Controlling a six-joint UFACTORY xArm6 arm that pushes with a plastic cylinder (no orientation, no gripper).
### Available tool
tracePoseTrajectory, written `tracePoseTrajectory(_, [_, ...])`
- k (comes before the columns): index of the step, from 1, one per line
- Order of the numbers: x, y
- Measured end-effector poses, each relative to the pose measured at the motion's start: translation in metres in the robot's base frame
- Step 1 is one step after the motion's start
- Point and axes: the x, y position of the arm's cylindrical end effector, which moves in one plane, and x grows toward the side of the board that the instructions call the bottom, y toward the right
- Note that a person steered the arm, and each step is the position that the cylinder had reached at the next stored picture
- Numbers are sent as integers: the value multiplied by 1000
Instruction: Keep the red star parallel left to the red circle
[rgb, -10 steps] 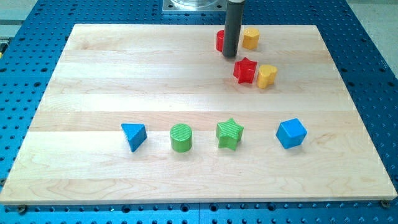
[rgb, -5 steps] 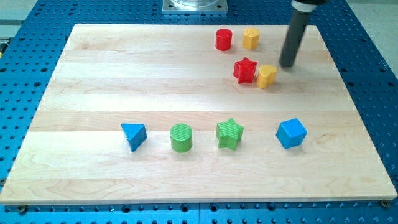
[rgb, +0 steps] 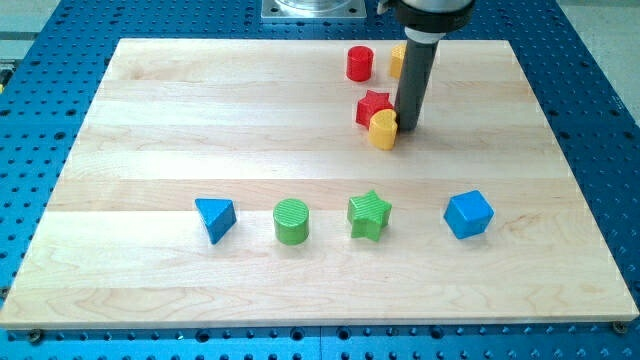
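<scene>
Red star (rgb: 373, 106): on the pale wood bench (rgb: 150, 120), below and slightly to the view's right of the red circle; its lower right part is covered by a yellow block.
Red circle (rgb: 359, 63): the landmark here, near the bench's top edge, apart from the star.
Hidden: a second yellow block (rgb: 397, 60), just to the view's right of the red circle, is mostly behind the dark rod, so its shape cannot be made out.
Cut off: the rod's upper body runs out of the view's top.
Yellow block (rgb: 383, 129): touching the star's lower right side; exact shape hard to tell.
My tip (rgb: 406, 129): at the yellow block's right side, touching or just beside it, to the view's right of the star and below right of the red circle.
Claw: none on this rod, so spread or pressed together cannot be told; it holds nothing.
Lower row, well below the red circle: blue triangle (rgb: 215, 217), green circle (rgb: 291, 221), green star (rgb: 369, 214), blue cube (rgb: 468, 213).
</scene>
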Motion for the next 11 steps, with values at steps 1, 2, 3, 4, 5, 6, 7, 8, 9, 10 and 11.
tracePoseTrajectory(1, [-5, -36])
tracePoseTrajectory(2, [-5, -49])
tracePoseTrajectory(3, [6, -53])
tracePoseTrajectory(4, [7, -53])
tracePoseTrajectory(5, [6, -68])
tracePoseTrajectory(6, [5, -92])
tracePoseTrajectory(7, [-17, -93])
tracePoseTrajectory(8, [-56, -91])
tracePoseTrajectory(9, [-66, -100])
tracePoseTrajectory(10, [-55, -136])
tracePoseTrajectory(11, [-55, -150])
